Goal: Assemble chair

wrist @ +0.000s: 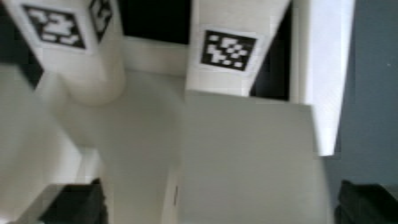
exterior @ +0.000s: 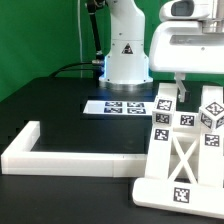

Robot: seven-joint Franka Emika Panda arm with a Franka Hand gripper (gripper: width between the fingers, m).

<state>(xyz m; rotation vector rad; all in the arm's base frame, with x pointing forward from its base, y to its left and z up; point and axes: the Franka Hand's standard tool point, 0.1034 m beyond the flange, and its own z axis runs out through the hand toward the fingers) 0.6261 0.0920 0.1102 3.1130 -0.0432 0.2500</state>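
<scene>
Exterior view: matte white blocky chair [exterior: 183, 150] (square tags), hand [exterior: 181, 92] spread wide above, nothing held.

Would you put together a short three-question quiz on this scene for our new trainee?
1. True or false: the marker board lies on the table just in front of the robot's base.
2. In the exterior view, the chair parts stand at: A) the left; B) the right; C) on top of the marker board.
3. Fill in: the white border rail makes the shape of the letter ___.

Key: 1 true; 2 B; 3 L.
</scene>
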